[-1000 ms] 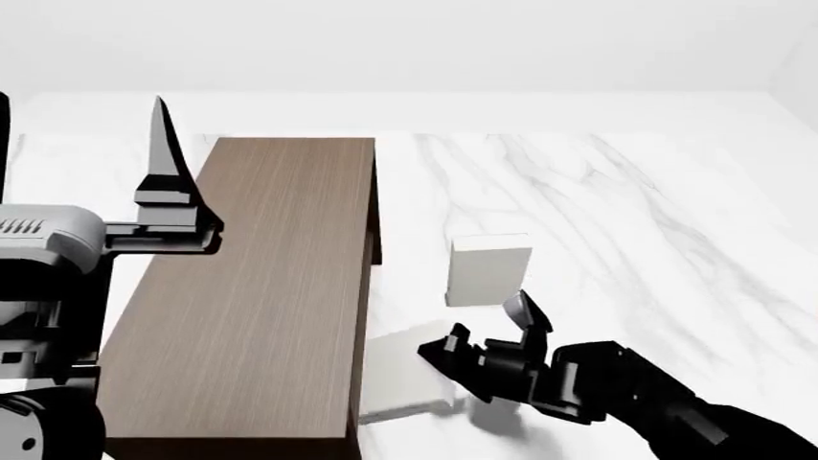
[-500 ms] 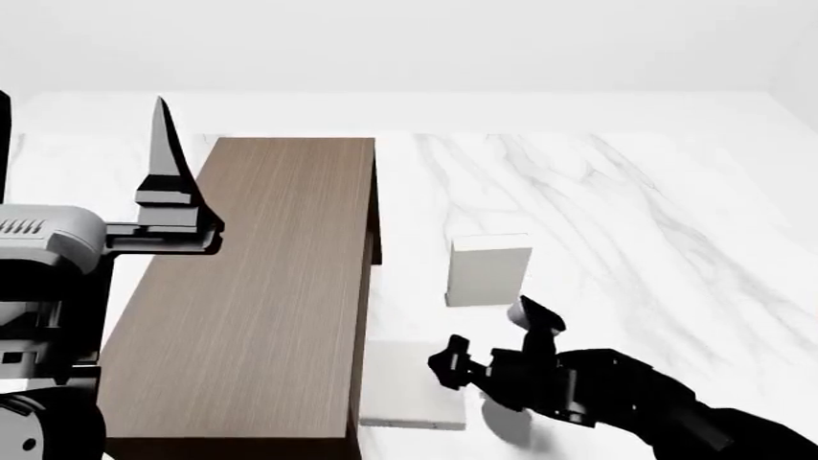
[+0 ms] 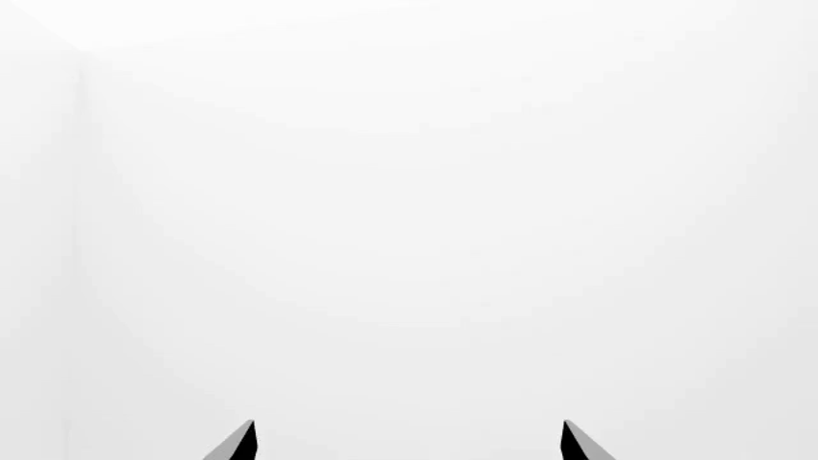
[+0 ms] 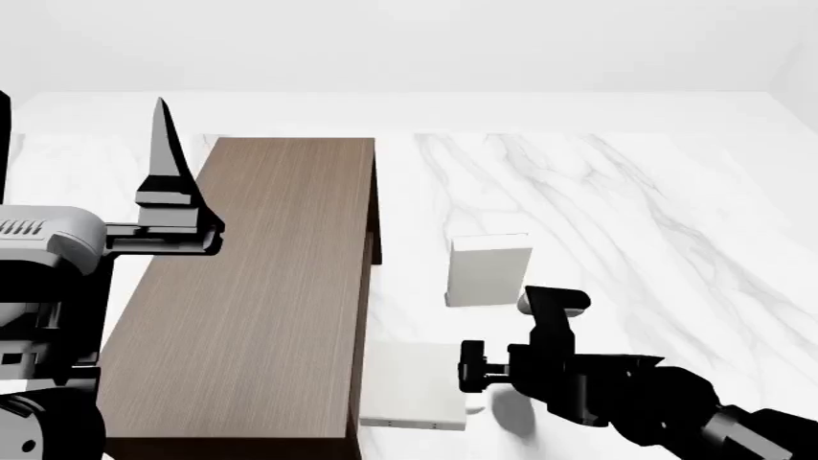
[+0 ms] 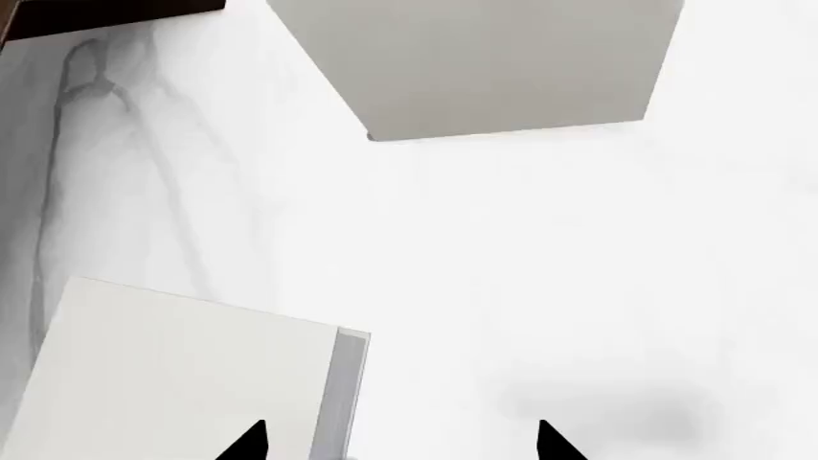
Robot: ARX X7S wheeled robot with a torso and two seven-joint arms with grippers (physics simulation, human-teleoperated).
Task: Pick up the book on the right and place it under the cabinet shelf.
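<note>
One book [image 4: 488,269] beyond right hand [image 4: 511,335]

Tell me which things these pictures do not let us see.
- Space under the cabinet shelf: its top covers it in the head view.
- Near book: one edge lies behind the cabinet.
- Left pincer: only two tips show, at the left wrist picture's edge.
- Far book: cut off in the right wrist view.

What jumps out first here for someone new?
The tall dark wood-grain cabinet fills the head view's left on the white marble floor. The right tool, open, hovers between two white books: one farther off, one lying against the cabinet's base. The left tool hangs raised beside the cabinet.
</note>
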